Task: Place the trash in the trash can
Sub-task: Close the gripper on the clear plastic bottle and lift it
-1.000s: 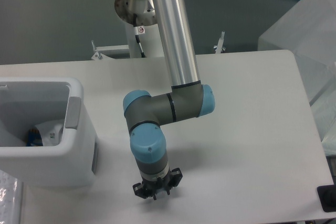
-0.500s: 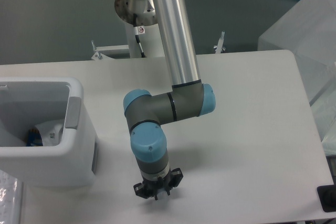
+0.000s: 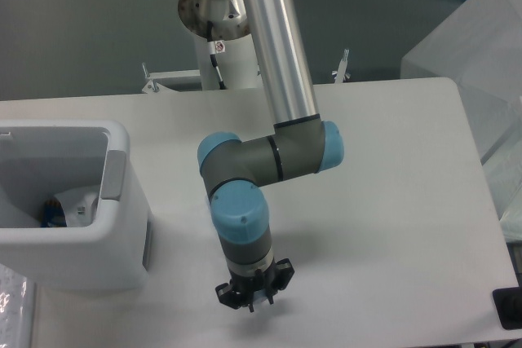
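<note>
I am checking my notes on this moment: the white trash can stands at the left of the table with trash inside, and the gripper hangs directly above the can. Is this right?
Not fully. The fixed camera shows the gripper over the bare table, to the right of the trash can, not above it. The can is at the left with trash inside.

The trash can (image 3: 122, 238) stands left of the fingers (image 3: 253, 303) on the table (image 3: 391, 201)

Trash can (image 3: 122, 201) cut off at left edge — trash (image 3: 69, 208) inside mostly hidden behind its wall.
</note>
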